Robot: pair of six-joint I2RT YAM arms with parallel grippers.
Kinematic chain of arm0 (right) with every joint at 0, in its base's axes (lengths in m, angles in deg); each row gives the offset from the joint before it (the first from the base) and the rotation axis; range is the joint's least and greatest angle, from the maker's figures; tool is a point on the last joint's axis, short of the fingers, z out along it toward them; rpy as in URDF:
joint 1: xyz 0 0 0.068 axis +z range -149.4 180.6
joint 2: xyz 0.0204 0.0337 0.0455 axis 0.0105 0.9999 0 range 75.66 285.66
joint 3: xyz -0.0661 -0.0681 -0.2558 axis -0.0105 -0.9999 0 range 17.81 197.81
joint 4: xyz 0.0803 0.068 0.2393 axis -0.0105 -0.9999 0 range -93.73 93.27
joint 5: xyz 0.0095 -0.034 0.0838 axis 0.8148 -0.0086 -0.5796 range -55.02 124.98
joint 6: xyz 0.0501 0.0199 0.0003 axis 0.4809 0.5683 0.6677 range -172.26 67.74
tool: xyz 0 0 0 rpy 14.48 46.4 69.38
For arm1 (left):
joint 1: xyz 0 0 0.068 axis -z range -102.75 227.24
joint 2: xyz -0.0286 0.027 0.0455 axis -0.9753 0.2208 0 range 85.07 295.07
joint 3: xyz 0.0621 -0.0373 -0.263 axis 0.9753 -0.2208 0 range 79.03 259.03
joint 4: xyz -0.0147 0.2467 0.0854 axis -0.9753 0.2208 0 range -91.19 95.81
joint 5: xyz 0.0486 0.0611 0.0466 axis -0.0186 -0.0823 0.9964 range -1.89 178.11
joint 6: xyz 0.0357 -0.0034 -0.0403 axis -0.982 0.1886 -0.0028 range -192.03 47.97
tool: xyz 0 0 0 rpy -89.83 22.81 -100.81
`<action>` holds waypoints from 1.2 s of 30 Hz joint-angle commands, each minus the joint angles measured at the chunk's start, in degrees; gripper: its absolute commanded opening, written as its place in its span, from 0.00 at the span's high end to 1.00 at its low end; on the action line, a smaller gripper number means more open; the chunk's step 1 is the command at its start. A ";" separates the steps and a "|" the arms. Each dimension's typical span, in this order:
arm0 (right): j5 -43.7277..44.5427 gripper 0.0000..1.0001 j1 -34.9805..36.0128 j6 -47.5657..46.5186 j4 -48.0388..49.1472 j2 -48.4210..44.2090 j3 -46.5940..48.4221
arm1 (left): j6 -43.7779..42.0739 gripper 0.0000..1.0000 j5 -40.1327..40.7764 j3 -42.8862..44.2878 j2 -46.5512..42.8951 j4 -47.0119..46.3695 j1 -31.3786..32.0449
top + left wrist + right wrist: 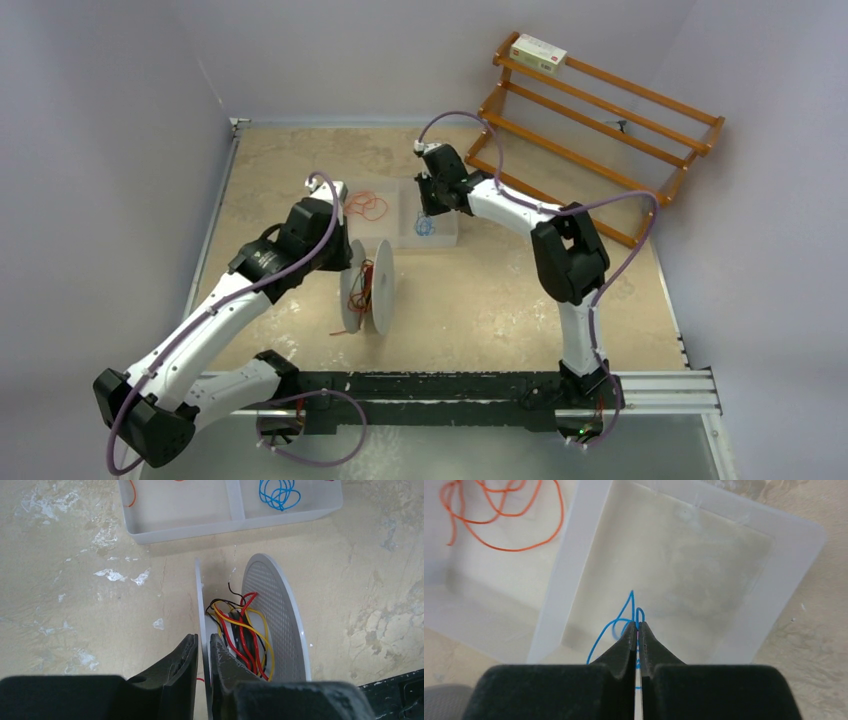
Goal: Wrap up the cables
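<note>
Gripping the spool (365, 285) just nearside of the tray (185, 530): left gripper (202, 650), jaws nipped onto its left flange (199, 595) | tray's right compartment: right gripper (636, 630), jaws closed on the blue cable (631, 600) | tray's left compartment: orange cable (366, 207), loose | handling, likely: near weightless, limp yet springy, slippery; pinch near an end.

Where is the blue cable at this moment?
In the right wrist view, the blue cable lies in the right compartment of the tray, pinched by the right gripper; the orange cable is in the left compartment.
</note>
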 commanded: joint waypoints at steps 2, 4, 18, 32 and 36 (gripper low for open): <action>-0.07 1.00 -0.13 0.16 2.54 -6.94 -1.33 | 0.73 0.83 -0.93 0.36 1.81 -1.20 0.29; 0.02 1.00 -0.14 0.24 2.74 -8.13 -1.81 | 0.73 0.81 -1.12 0.27 2.25 -1.42 0.32; 1.60 1.00 -0.14 0.25 4.72 -15.46 -4.89 | 1.42 0.64 -2.24 1.47 4.42 -3.31 0.32; 0.21 1.00 -0.04 0.33 6.62 -21.70 -9.15 | 2.12 0.54 -3.27 1.42 7.18 -5.35 0.47; -0.35 1.00 -0.04 0.40 7.03 -23.38 -9.77 | 2.21 0.53 -3.15 1.54 7.39 -5.56 0.49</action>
